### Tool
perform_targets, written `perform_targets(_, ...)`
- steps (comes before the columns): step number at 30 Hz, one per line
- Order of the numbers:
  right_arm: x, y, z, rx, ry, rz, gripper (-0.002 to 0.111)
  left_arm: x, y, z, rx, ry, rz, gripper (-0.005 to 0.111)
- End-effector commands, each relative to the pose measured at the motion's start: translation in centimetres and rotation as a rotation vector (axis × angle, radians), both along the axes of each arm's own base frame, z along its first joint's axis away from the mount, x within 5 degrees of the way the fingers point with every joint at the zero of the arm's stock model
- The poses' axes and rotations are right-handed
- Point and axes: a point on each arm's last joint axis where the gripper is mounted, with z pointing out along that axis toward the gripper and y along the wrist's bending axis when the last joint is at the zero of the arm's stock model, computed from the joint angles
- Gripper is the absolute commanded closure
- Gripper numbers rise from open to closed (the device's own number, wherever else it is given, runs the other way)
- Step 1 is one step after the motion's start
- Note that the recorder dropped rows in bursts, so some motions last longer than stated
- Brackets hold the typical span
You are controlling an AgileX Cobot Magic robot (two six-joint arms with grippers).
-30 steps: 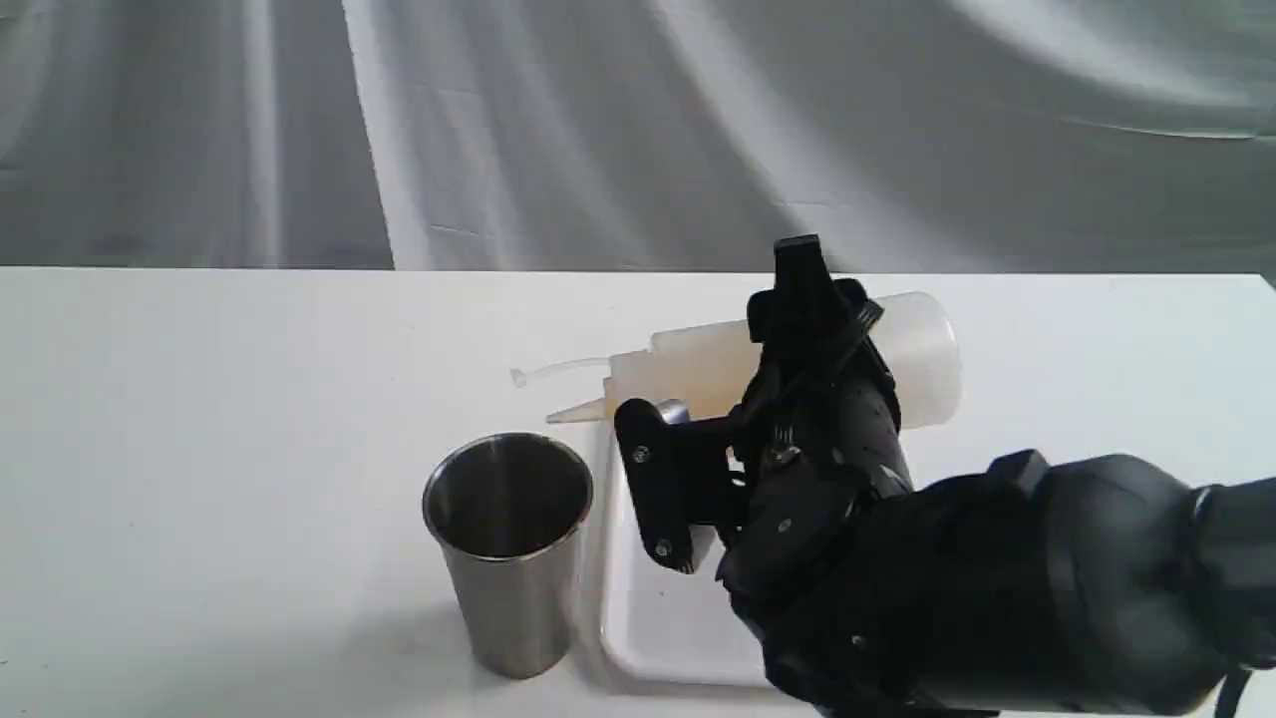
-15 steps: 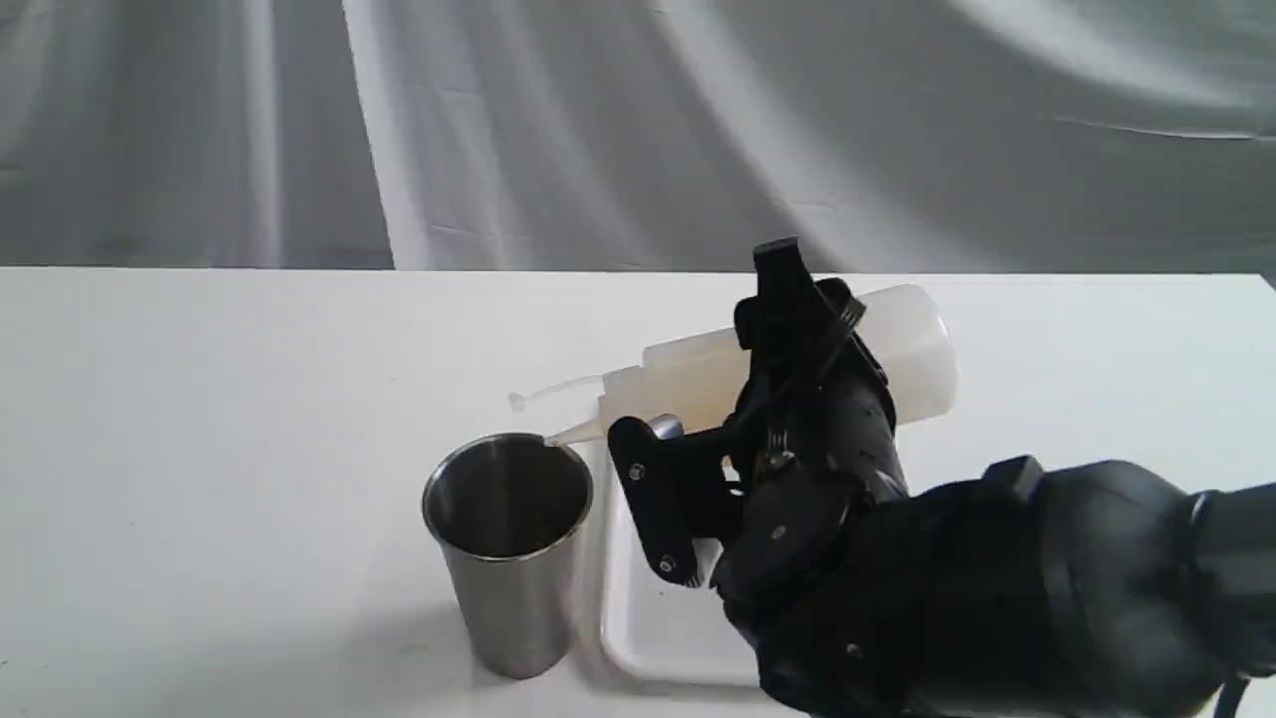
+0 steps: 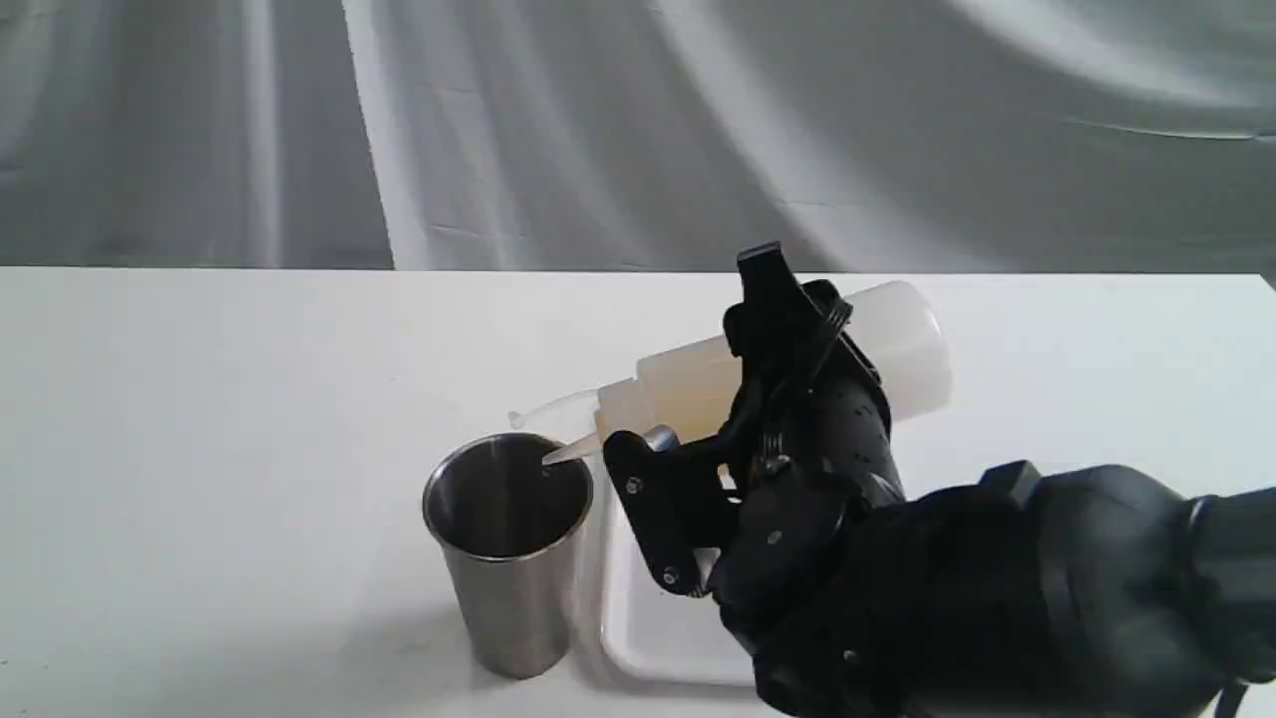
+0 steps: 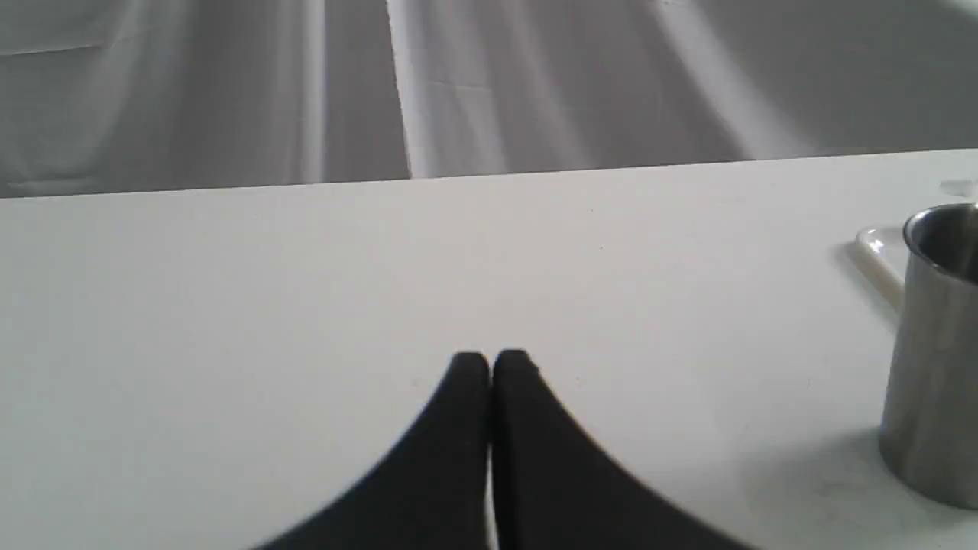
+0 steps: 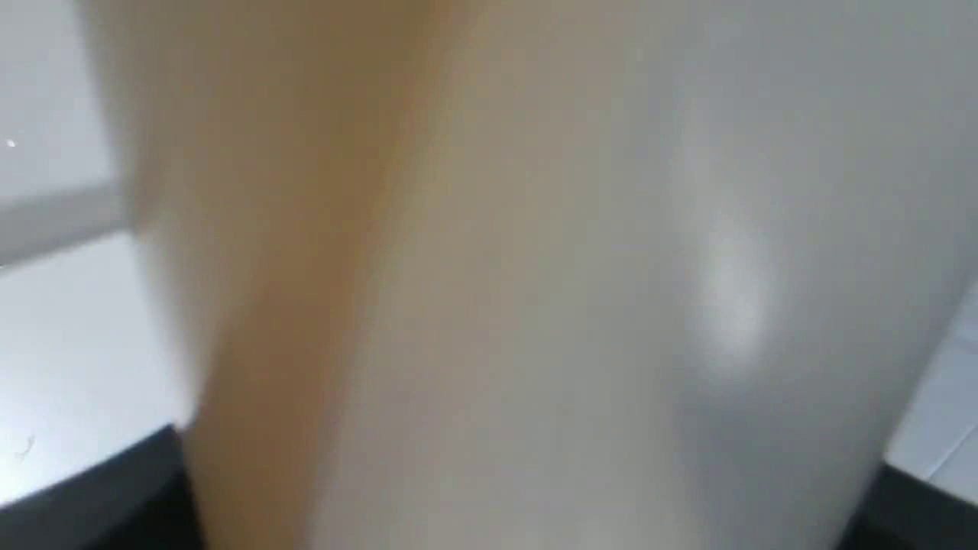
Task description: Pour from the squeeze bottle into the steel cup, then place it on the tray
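Table (image 3: 199,449): white, flat surface carrying the cup and the tray; a grey draped cloth (image 3: 598,130) hangs behind its far edge.
Steel cup (image 3: 508,558): upright near the middle of the table, close to the near edge, mouth open and interior dark; it also shows in the left wrist view (image 4: 932,344).
Tray (image 3: 648,638): white, low-rimmed, lying flat just right of the cup and partly hidden under the right arm; one corner shows behind the cup in the left wrist view (image 4: 879,244).
Squeeze bottle (image 3: 897,334): held in the air over the tray, tilted with its base up and to the right and its cone down and to the left; up close it fills the right wrist view (image 5: 535,275), where an amber band runs along its wall.
Nozzle (image 3: 560,455): its tip lies over the cup's mouth, within the rim's outline; no stream can be made out.
Cap strap (image 3: 543,407): thin, sticking out leftward above the nozzle.
Right gripper (image 3: 703,379): clamped across the bottle's body, one finger on the far side, one on the near side.
Left gripper (image 4: 489,367): fingers pressed together, holding nothing, well above bare table.
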Motion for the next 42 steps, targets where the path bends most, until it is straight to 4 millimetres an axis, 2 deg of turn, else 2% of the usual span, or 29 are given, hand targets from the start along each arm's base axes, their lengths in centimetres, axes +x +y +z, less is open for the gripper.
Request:
perform_targets(1, 0.1, -0.1, 1.0, -0.014, -0.048, 0.001, 0.108, 0.0, 0.0, -0.1, -0.007, -0.006, 0.003, 0.107)
perform_targets(6, 0.5, 0.3, 2.0, 0.003, -0.078, -0.003, 0.108, 0.0, 0.0, -0.1, -0.007, -0.006, 0.003, 0.107)
perform_targets(12, 1.1, 0.8, 3.1, -0.096, -0.071, 0.033, 0.108, 0.0, 0.0, -0.1, -0.005, -0.006, 0.002, 0.107)
perform_targets(42, 1.0, 0.8, 3.2, -0.161, -0.063, 0.040, 0.108, 0.0, 0.0, -0.1, -0.005, -0.006, 0.002, 0.107)
